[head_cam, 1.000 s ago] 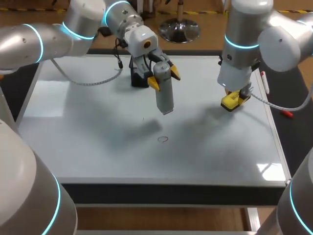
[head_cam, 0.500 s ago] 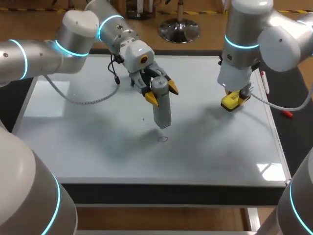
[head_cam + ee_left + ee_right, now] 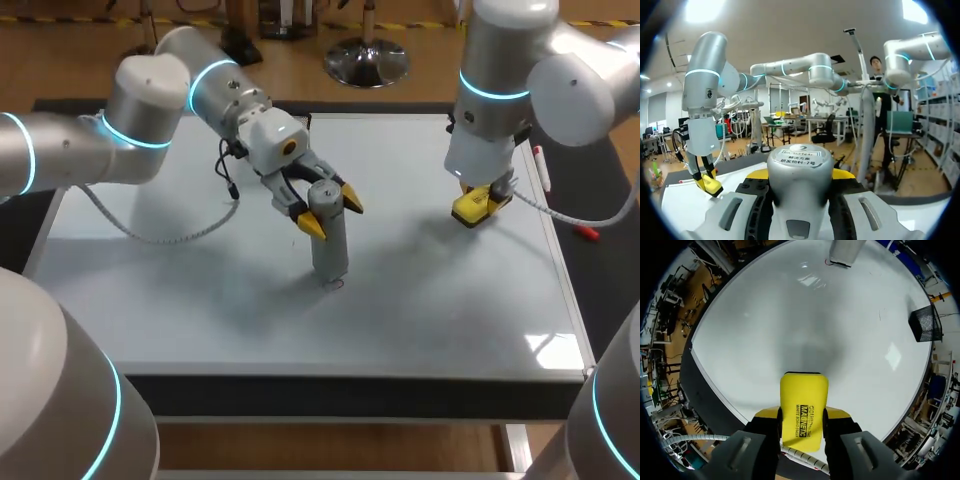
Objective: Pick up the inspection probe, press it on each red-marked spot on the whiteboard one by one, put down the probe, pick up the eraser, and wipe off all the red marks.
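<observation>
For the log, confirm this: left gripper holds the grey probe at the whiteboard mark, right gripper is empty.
Wrong on one point: the right gripper is shut on the yellow eraser, not empty, as the right wrist view shows. The left gripper does hold the probe at the mark.

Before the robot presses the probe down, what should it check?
1. Left pincer shut on the probe: ok.
2. Probe tip at the red mark: ok.
3. Tip touching the whiteboard: cannot tell.
4. Right pincer shut on the yellow eraser, away from the probe: ok.
5. Other red marks left to press: cannot tell.
</observation>
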`<action>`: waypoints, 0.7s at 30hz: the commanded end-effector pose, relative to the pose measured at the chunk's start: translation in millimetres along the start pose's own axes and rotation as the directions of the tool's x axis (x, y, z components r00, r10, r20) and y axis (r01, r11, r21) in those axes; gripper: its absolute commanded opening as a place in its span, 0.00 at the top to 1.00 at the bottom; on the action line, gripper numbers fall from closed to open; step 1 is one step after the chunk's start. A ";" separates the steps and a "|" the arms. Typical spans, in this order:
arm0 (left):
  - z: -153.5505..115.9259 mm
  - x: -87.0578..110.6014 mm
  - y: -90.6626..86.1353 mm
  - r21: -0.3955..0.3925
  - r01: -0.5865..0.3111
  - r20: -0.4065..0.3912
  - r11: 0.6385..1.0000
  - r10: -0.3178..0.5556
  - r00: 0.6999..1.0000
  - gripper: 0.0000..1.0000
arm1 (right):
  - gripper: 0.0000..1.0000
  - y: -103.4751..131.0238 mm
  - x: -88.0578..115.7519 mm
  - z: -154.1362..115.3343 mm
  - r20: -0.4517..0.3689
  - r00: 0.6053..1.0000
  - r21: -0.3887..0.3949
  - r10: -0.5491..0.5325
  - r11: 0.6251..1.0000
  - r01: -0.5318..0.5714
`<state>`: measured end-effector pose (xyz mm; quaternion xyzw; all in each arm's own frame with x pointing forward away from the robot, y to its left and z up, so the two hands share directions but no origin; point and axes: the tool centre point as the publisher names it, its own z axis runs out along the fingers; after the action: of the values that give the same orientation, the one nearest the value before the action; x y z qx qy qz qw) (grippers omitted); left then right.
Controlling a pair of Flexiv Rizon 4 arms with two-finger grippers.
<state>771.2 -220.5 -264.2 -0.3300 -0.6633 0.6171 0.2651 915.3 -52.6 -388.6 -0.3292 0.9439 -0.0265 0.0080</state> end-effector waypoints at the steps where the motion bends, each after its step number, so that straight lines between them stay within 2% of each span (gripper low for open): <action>1: 0.4 0.7 4.4 0.010 -0.001 -0.015 1.000 0.001 1.000 1.00 | 1.00 -0.5 0.2 -0.5 -0.001 1.000 0.002 -0.001 1.000 0.001; 21: 5.5 -2.6 18.5 0.029 0.028 -0.066 0.999 -0.026 0.997 1.00 | 1.00 -0.5 0.2 -0.5 -0.001 1.000 0.002 -0.001 1.000 0.001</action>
<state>767.0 -223.7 -277.4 -0.3353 -0.6525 0.6121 0.2952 915.3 -52.6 -388.6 -0.3292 0.9439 -0.0265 0.0080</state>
